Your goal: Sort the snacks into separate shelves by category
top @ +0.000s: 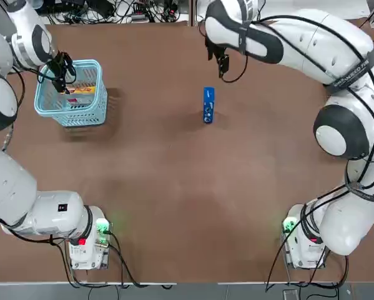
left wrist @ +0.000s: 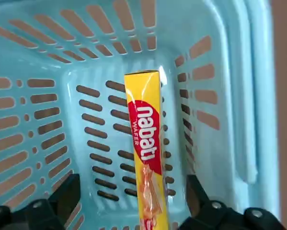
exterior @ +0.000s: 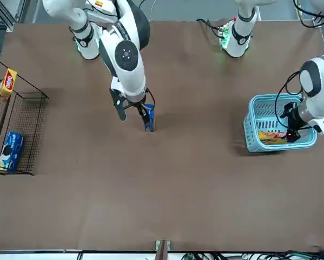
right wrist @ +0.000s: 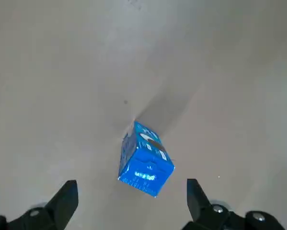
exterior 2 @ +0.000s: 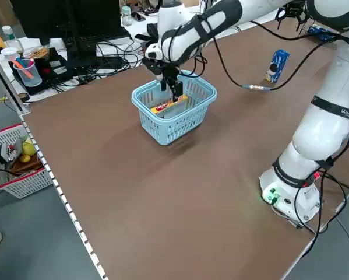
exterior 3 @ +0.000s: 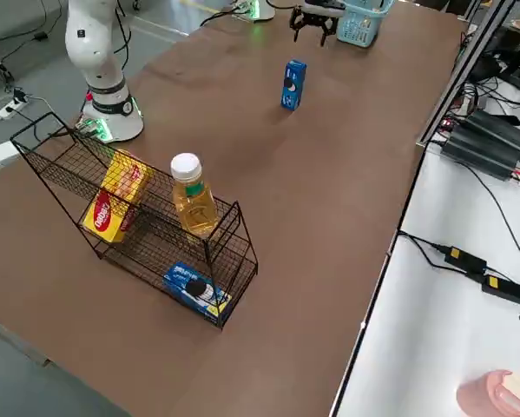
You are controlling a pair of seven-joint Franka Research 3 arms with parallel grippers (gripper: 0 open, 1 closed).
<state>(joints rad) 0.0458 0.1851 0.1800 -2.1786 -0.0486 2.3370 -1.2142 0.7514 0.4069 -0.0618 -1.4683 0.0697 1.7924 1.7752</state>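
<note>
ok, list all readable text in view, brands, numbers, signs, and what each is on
"nabati", on the yellow wafer box in the light blue basket
"WAFER", same box, beside "nabati"
Blue packet on the table: white print, too small to read
Blue packet in the wire rack: print too small to read
Yellow packages in the rack: red logo, not safely readable
Arm link bands: lettering too small to read

Basket walls: rise around the yellow box, hemming it in.
Blue packet: bare table on every side.
Rack: wire frame bars the sides; bottle stands inside.
</note>
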